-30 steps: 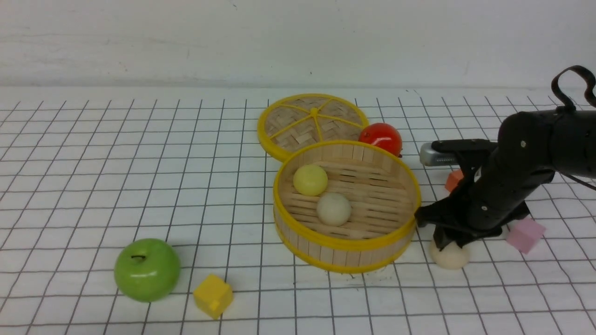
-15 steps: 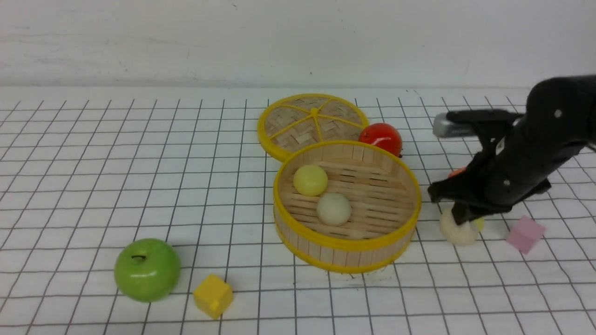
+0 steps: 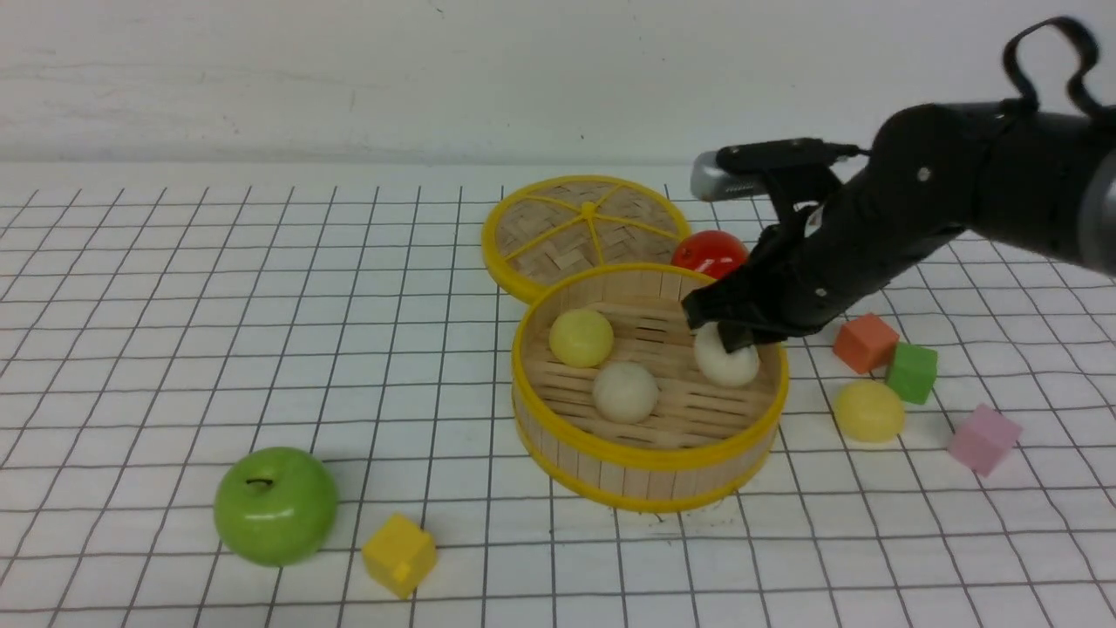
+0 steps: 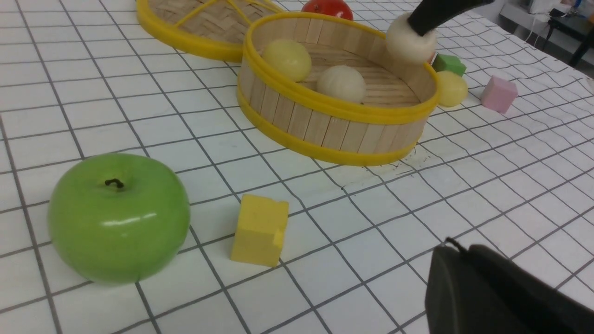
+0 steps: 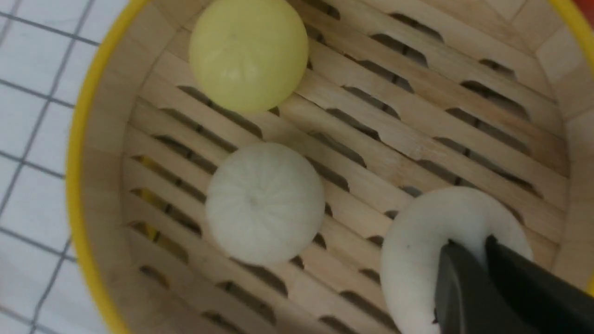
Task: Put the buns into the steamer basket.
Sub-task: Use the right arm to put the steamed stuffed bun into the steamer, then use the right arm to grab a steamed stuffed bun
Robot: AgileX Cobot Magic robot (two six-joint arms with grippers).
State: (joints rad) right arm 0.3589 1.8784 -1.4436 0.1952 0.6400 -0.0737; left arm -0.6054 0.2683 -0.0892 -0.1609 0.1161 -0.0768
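Grid-marked white surface (image 3: 174, 349). The steamer basket (image 3: 647, 460) stands near the middle, open side up. The woven lid (image 3: 582, 228) lies flat just behind it, and a red tomato (image 3: 708, 253) sits beside the lid at the basket's right rear.

In the basket, the yellow bun (image 3: 581, 337) rests on the slatted floor at left rear. The white bun (image 3: 624, 392) rests nearer the middle, close to the yellow one but not touching.

The right hand (image 3: 731, 335) reaches in over the basket's right side. Its fingers (image 5: 464, 283) are drawn almost together, pinching the top of the held bun (image 3: 731, 362), which is cream-white. This bun hangs within the ring of the rim. The left wrist view puts it at about rim height, and I cannot tell whether it touches the slats.

The loose yellow bun (image 3: 869, 411) lies on the surface to the right of the basket, outside it. The green cube (image 3: 912, 372) is just beside it, the orange cube (image 3: 865, 343) lies behind, and the pink cube (image 3: 983, 439) is further right.

Front left, well apart from the basket, are the green apple (image 3: 275, 506) and, near it, the yellow cube (image 3: 399, 555).

Of the left hand (image 4: 492, 287), only a dark part shows at the edge of its own wrist view, above bare surface. It is nearly shut and empty.
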